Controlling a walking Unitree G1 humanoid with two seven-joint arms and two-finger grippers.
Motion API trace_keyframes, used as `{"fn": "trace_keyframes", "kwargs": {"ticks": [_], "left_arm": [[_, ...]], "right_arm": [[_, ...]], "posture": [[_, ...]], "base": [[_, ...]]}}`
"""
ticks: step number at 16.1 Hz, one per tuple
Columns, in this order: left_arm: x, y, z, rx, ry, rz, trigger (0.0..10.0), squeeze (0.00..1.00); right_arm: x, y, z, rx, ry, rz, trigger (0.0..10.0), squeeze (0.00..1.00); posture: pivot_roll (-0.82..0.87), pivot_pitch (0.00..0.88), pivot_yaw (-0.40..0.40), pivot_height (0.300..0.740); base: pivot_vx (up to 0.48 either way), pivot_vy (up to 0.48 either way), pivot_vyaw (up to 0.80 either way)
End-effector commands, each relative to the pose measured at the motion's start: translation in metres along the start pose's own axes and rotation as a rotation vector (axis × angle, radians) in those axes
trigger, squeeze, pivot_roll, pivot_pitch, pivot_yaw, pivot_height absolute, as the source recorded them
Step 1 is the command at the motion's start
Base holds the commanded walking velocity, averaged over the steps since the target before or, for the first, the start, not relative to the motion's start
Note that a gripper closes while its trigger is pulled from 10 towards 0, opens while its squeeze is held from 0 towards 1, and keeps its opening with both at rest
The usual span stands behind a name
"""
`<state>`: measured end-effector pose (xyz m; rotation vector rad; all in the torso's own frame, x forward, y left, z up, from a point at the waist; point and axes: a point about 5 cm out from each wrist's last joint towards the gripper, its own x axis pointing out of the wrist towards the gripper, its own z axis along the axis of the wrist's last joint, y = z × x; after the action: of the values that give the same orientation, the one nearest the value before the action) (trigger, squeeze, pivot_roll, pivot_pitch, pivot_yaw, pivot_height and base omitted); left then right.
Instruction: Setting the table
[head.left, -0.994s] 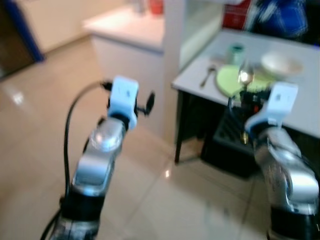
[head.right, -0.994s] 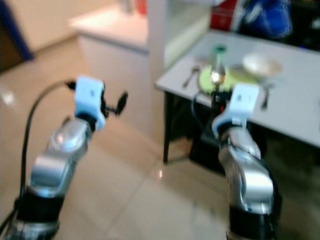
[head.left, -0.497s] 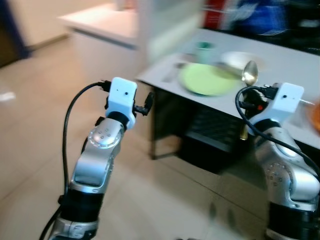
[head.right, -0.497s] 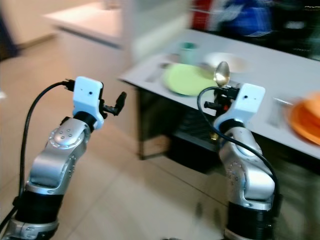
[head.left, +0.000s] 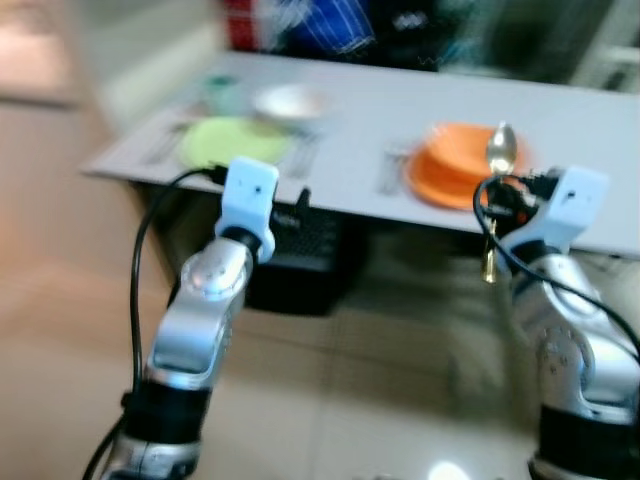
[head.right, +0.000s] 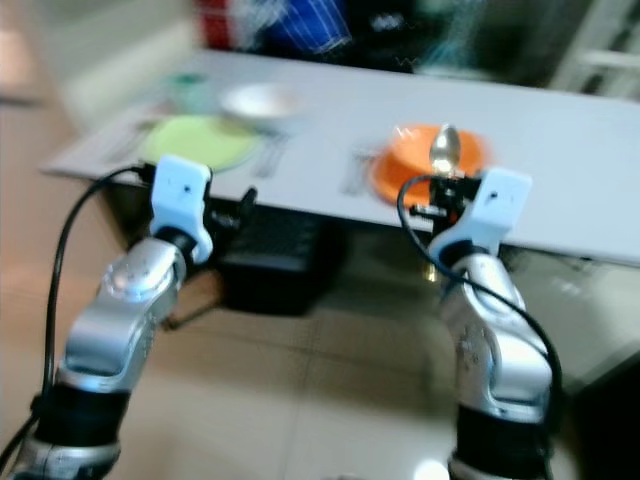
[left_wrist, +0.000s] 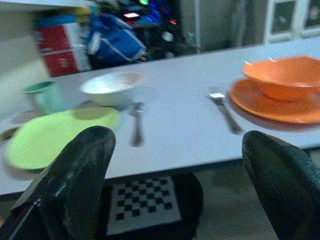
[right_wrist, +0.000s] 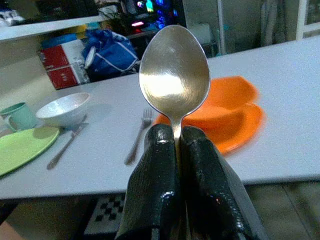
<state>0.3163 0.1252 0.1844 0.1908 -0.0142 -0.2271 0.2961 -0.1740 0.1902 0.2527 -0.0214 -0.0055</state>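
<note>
My right gripper (right_wrist: 179, 145) is shut on a gold spoon (right_wrist: 174, 80), held upright in front of the grey table (head.left: 560, 190); the spoon's bowl (head.left: 500, 150) stands well above the table edge. Behind it sit an orange bowl (right_wrist: 225, 95) on an orange plate (right_wrist: 245, 130), with a fork (right_wrist: 137, 137) to their left. A green plate (head.left: 230, 142), a white bowl (head.left: 290, 100) and a teal cup (left_wrist: 42, 95) lie at the table's left end. My left gripper (left_wrist: 175, 190) is open and empty, raised before the table edge.
A black box with a checkered marker (left_wrist: 142, 205) stands under the table. A blue bag (left_wrist: 115, 40) and a red box (left_wrist: 55, 47) lie behind the table. Tiled floor (head.left: 380, 400) stretches between me and the table.
The camera has swung right and closer: the table now spans the view and the orange plate is ahead. Both arms keep their pose, the spoon still held.
</note>
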Motion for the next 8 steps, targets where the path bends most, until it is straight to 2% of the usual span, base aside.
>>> {"fn": "trace_keyframes", "kwargs": {"ticks": [1,3,6,8], "left_arm": [[0.0,0.0,0.007,0.007,-0.026,0.007,10.0,0.0],[0.0,0.0,0.006,0.007,-0.024,0.01,10.0,0.0],[0.001,0.008,0.003,-0.043,0.0,0.066,10.0,0.0],[0.001,0.013,0.007,-0.017,-0.03,0.105,10.0,0.0]], "right_arm": [[0.0,-0.001,0.006,-0.011,-0.018,0.001,10.0,0.0],[0.0,0.0,0.006,-0.011,-0.014,0.001,10.0,0.0],[0.001,0.001,0.006,-0.044,-0.009,-0.007,10.0,0.0],[0.002,0.004,0.005,-0.105,0.016,-0.003,10.0,0.0]], "posture": [[-0.06,0.0,0.031,0.74],[-0.06,0.0,0.03,0.74],[-0.06,0.0,0.03,0.74],[-0.06,0.0,0.027,0.74]], "base": [[0.0,-0.416,-0.8],[0.0,-0.42,-0.77],[0.0,0.0,0.0],[0.0,0.0,0.0]]}}
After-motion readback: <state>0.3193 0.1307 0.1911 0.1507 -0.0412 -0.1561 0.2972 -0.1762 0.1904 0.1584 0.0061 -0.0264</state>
